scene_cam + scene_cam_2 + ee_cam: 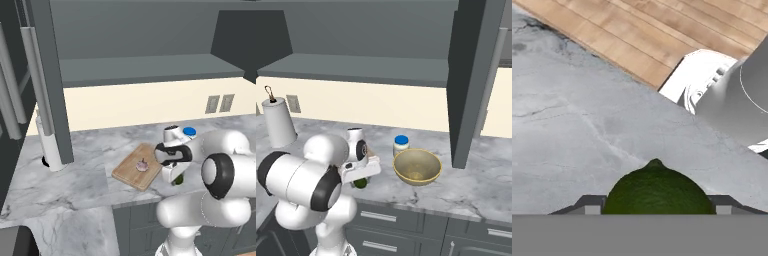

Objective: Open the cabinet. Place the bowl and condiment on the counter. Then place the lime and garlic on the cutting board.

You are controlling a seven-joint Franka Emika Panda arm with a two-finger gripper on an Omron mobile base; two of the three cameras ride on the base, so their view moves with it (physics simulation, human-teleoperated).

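- Low over the marble worktop [75, 165], just off the cutting board's [131, 170] near corner, the pincer [657, 210] straddles the lime [657, 192], one finger on each side; whether they press it yet I cannot tell.
- Garlic [142, 165] lies on the board.
- Beyond the arm, the tan bowl [417, 166] stands on the worktop, the blue-lidded condiment [401, 145] just behind it.
- Overhead, the cabinet [356, 35] is open, its door [471, 80] swung out.
- A paper towel roll [278, 120] stands far left.

Glossy white rounded arm [220, 175] with black joint rings.
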